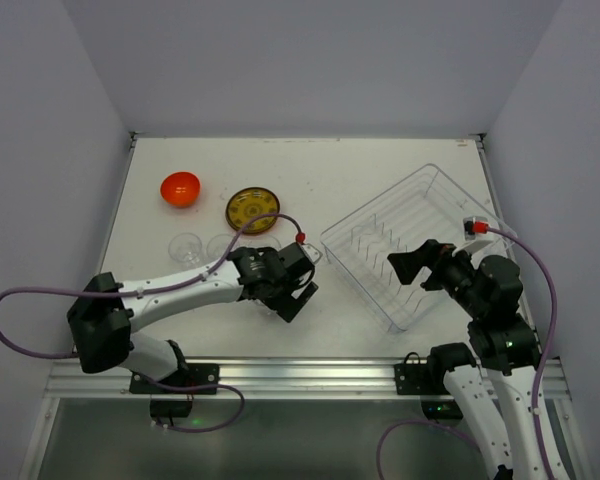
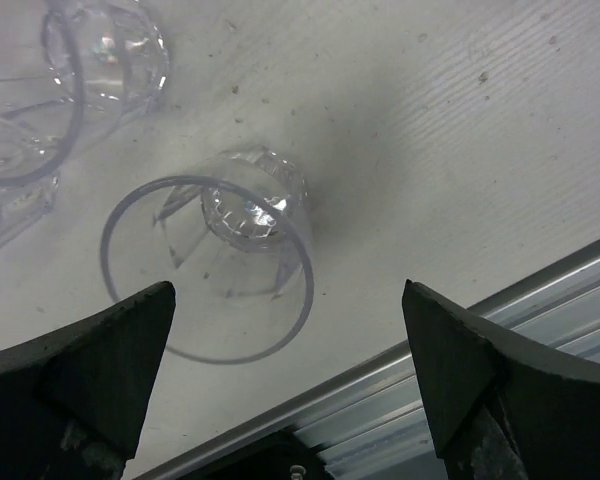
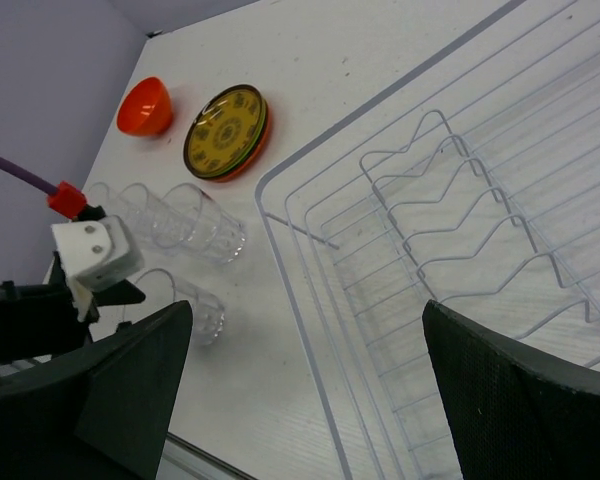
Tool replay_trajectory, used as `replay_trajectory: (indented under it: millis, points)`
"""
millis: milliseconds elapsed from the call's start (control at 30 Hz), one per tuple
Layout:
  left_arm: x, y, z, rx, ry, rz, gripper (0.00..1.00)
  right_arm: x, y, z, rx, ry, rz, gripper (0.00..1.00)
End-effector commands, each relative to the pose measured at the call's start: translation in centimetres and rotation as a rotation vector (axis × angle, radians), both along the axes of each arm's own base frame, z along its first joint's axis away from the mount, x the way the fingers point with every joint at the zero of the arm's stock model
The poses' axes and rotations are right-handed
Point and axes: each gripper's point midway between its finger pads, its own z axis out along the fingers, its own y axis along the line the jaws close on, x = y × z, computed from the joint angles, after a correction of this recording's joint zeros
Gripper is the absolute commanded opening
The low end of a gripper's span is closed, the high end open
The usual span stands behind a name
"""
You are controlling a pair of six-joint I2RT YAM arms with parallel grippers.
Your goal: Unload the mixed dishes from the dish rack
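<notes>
The dish rack (image 1: pixel 415 245) sits at the right of the table, and no dishes show in it in the right wrist view (image 3: pixel 450 230). An orange-red bowl (image 1: pixel 180 187) and a stack of plates (image 1: pixel 252 209) with a brown-yellow patterned one on top sit at the far left. Clear cups (image 1: pixel 187 247) stand nearer. My left gripper (image 1: pixel 295 290) is open and empty just above one clear cup (image 2: pixel 220 265), which stands on the table, as the left wrist view (image 2: pixel 288 335) shows. My right gripper (image 1: pixel 420 265) hovers open and empty over the rack.
The metal rail (image 2: pixel 480 330) of the table's near edge runs just below the left gripper. Three more clear cups (image 2: pixel 110 50) stand beyond the one under it. Grey walls close the table on three sides.
</notes>
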Motion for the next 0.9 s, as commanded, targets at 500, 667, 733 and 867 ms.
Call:
replay_trajectory:
  millis: [500, 667, 733, 867]
  points:
    - [9.4, 21.5, 20.9, -0.364, -0.812, 0.896, 1.00, 1.3, -8.2, 6.3, -0.322, -0.078, -0.391, 0.99]
    - [4.5, 24.6, 20.6, -0.312, -0.886, 0.855, 1.00, -2.3, -7.6, 8.5, -0.267, -0.229, -0.313, 0.99]
    - [3.6, 25.1, 21.5, -0.359, -0.943, 0.866, 1.00, -4.0, -7.8, 8.8, -0.288, -0.247, -0.287, 0.99]
    - [1.6, 25.7, 23.2, -0.475, -1.054, 0.838, 1.00, -6.4, -9.2, 9.6, -0.321, -0.252, -0.315, 0.99]
